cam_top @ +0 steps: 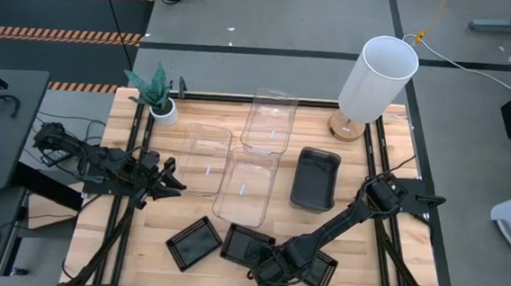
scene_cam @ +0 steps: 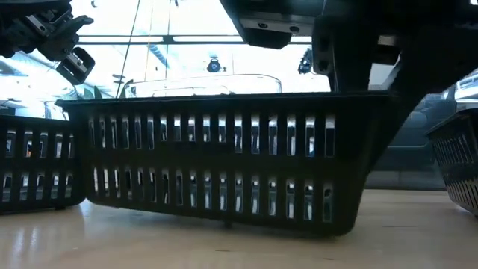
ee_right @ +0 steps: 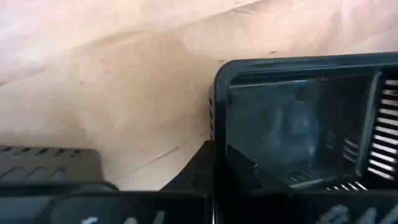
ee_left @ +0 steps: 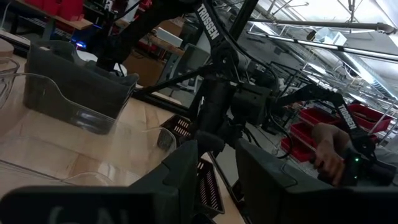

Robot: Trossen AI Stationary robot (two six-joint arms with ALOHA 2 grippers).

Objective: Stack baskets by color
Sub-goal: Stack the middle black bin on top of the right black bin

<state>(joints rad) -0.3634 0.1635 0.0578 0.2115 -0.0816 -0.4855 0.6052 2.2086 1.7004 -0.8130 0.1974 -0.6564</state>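
Three shallow black baskets lie near the table's front edge: left [cam_top: 194, 243], middle [cam_top: 248, 243] and right [cam_top: 326, 269]. My right gripper [cam_top: 269, 272] points steeply down between the middle and right ones and is shut on the middle basket [ee_right: 305, 124], which fills the low view [scene_cam: 224, 164]. Three clear baskets [cam_top: 271, 119], [cam_top: 205, 157], [cam_top: 248, 186] and a smoky grey basket [cam_top: 316, 179] rest on their bottoms farther back. My left gripper [cam_top: 167, 177] hovers open at the left, beside the clear baskets, with nothing between its fingers [ee_left: 186, 180]. My right gripper has the middle black basket's side wall [ee_right: 214, 112] at its near right corner between its two fingers, one inside the basket and one outside. The fingers come from above, slanting toward the near edge. The basket's bottom [scene_cam: 224, 217] stays at the table.
A white cylindrical lamp shade [cam_top: 377, 79] stands at the back right and a small potted plant [cam_top: 160, 109] at the back left. Bare wood lies between the black baskets and the clear ones. A person's hand [ee_left: 326, 162] shows in the room beyond the table.
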